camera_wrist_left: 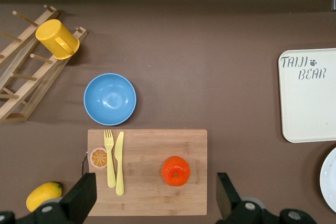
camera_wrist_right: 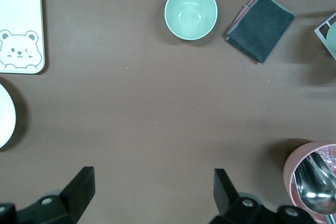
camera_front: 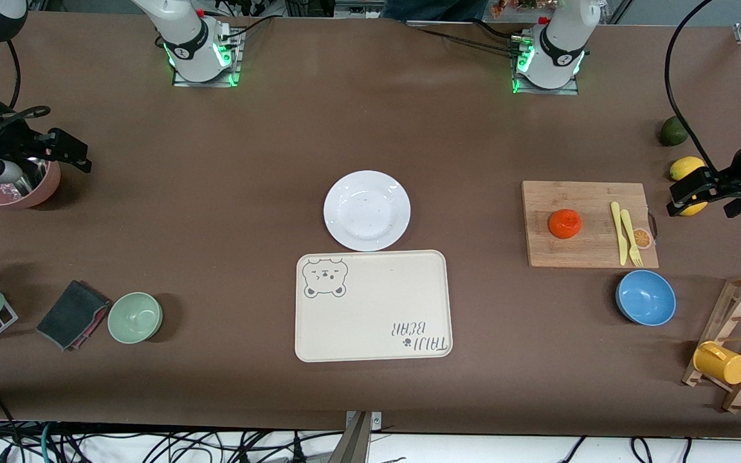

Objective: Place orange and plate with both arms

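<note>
Cream tray (camera_front: 371, 306) sits nearest, plate (camera_front: 366, 209) touching its edge; orange (camera_front: 565, 223) on cutting board (camera_front: 589, 224); left gripper (camera_front: 698, 193) and right gripper (camera_front: 62, 151) hover open at table ends.

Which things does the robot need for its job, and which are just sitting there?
For the job:
orange on the cutting board
white plate
left gripper, open
right gripper, open

Just lying about:
bear tray
blue bowl
green bowl
lemon
grey cloth
</note>
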Controlling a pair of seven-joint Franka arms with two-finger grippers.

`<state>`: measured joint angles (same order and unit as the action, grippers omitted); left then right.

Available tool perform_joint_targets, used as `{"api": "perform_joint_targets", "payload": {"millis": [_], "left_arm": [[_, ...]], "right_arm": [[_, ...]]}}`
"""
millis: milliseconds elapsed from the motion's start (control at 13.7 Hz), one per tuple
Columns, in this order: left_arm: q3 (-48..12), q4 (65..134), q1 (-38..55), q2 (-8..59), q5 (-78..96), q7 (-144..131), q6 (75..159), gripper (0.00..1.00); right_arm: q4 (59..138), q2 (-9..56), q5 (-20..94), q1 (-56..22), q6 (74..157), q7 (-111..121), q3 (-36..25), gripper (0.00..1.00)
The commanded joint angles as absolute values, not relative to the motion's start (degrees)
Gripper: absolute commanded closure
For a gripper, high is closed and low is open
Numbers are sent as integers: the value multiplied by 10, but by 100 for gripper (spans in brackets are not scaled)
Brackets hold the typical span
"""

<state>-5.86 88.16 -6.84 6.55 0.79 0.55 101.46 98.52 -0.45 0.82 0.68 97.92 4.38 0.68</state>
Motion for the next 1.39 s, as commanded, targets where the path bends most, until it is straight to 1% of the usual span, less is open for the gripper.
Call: {"api": "perform_joint_targets", "payload": {"millis": [0,1313], "left_arm": [[-60,868,-69,71,15,11,1014,0],[-62,868,-65,70,14,11,1013,0]], "right_arm": [[977,-3,15,10,973,37,9,0],[977,-2,15,10,972,45,8,0]]}}
